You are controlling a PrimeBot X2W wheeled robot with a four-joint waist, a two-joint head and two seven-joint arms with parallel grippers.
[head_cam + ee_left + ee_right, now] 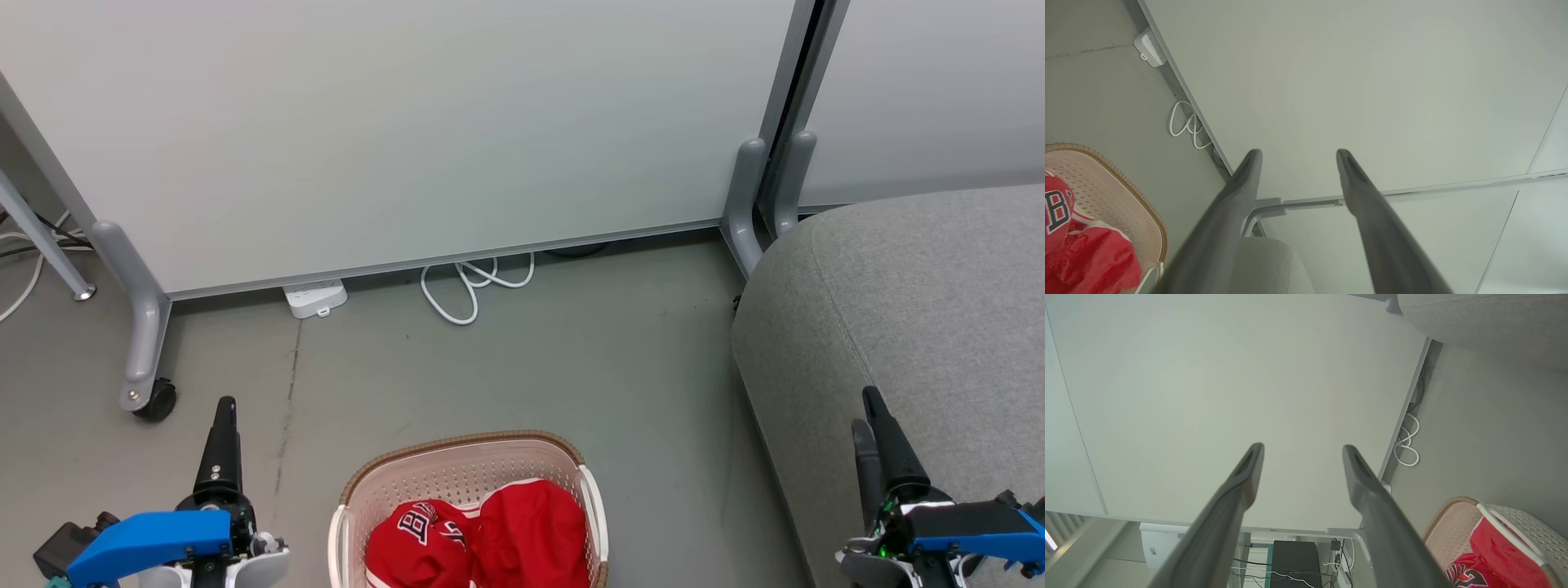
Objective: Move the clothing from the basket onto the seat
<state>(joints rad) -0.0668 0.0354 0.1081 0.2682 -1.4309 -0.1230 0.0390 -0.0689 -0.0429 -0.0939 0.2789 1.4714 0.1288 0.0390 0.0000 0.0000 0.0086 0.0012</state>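
both jaws released, wide apart, holding nothing: left fingers point(222, 445) by the lower left of the head view, right fingers point(886, 457) over the seat point(922, 286) edge.

clothing point(478, 543) all in the basket point(457, 478) on the floor point(571, 351), between my arms. two red bundles touching, lettered one on my left, plain one on my right. nothing on the seat yet, so i judge this is the start: reach for garment one.

how i'd do it:
- seat is on my right, so right arm looks like the natural pick, plain bundle first.
- come down from above, centred on the hump, away from the perforated wall and woven rim.
- pinch a high fold, not deep, or the second piece probably drags along.
- lift clear of the rim before swinging right. the basket looks light and may tip if cloth snags.

view differences:
- head view cuts the basket at the bottom edge, so its near half is unknown.
- left wrist view gives the lettering close up on the clothing point(1090, 261), the far basket point(1106, 192) wall, and a seat point(1265, 265) corner between my fingers.
- right wrist view adds a white strip of the basket point(1453, 531), likely a handle, crossing the clothing point(1494, 555): snag risk. it also shows the seat point(1494, 322) underside edge and a dark box point(1294, 559) past the partition point(1229, 375).
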